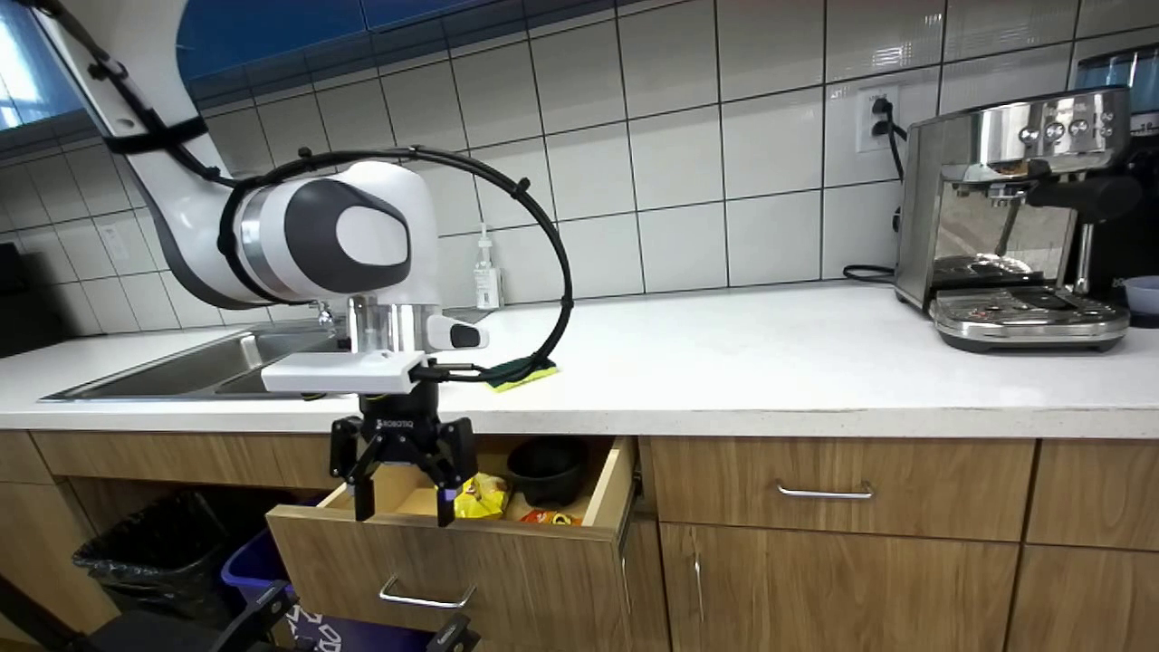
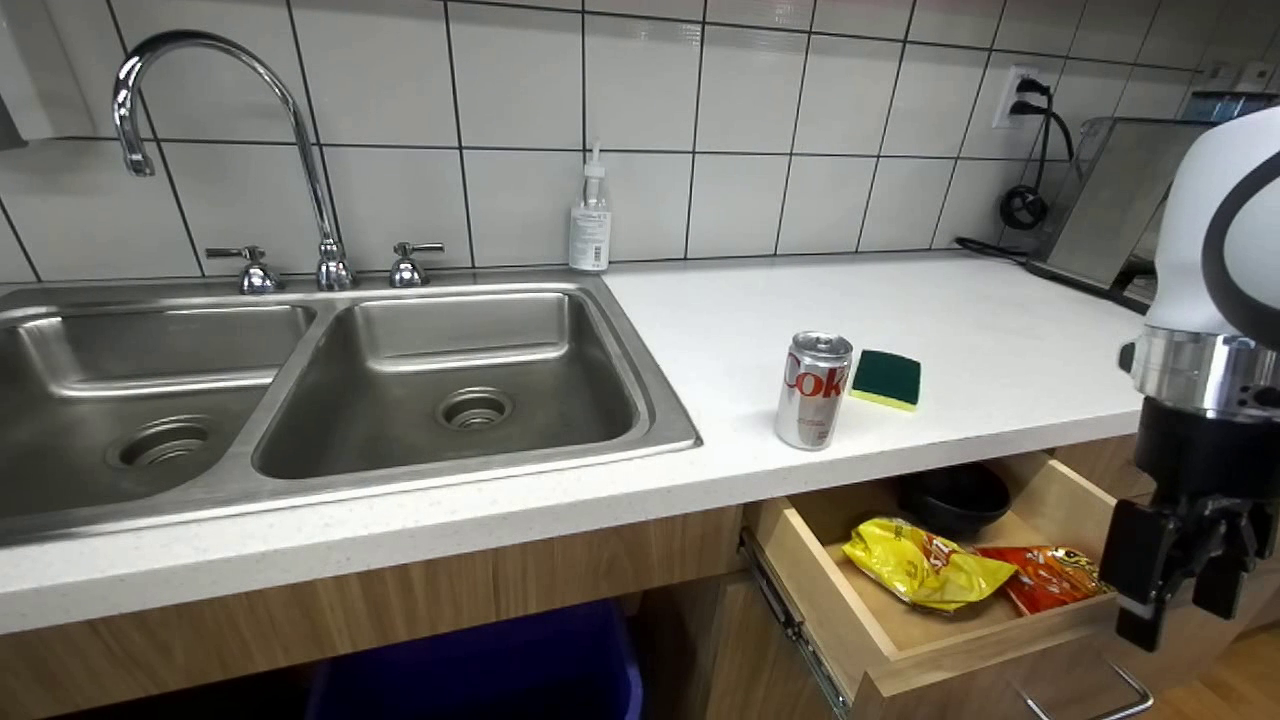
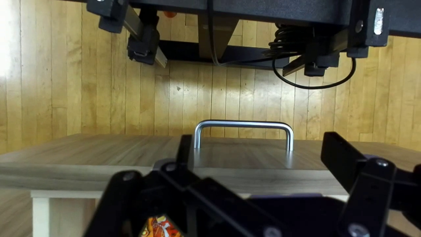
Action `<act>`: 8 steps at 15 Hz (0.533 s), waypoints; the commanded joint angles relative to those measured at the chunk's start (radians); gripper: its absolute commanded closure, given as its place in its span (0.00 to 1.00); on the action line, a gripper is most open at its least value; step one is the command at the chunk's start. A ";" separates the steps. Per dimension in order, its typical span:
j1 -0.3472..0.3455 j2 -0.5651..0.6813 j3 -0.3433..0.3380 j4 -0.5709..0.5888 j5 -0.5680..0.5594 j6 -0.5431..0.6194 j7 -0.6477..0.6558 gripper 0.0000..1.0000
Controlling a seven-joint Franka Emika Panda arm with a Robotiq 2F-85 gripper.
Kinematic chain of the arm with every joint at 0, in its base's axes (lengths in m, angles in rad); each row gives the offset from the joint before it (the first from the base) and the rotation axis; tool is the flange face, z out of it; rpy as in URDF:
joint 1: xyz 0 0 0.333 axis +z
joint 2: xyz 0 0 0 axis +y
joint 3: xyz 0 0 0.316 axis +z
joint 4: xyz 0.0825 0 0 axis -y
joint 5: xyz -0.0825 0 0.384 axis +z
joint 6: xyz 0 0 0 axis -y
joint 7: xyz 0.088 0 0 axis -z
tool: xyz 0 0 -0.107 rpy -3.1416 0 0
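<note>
The black two-finger tool [image 1: 405, 512] bears the brand name "ROBOTIQ" [image 1: 394, 424] in light capitals on its body. The silver cylindrical aluminium can [image 2: 812, 392], upright near the front edge of the white counter [image 2: 700, 320], displays "Cok" in large red letters; the rest of the word is turned out of view. The clear plastic pump bottle [image 2: 592, 185] at the counter's rear edge carries a white rectangular label [image 2: 589, 232]; its text is too small to read. In the open wooden drawer [image 2: 825, 600], lettering on the crumpled yellow foil bag [image 2: 925, 565] and on the red-orange foil bag [image 2: 1040, 577] is illegible. White markings [image 1: 311, 627] on the blue-violet plastic bin [image 1: 253, 566] are partly hidden and illegible.
</note>
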 commanded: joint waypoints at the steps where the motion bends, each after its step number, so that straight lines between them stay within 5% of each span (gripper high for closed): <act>1: -0.014 0.030 0.013 0.001 -0.016 -0.013 0.018 0.00; 8: -0.014 0.088 0.017 0.002 -0.021 0.012 0.015 0.00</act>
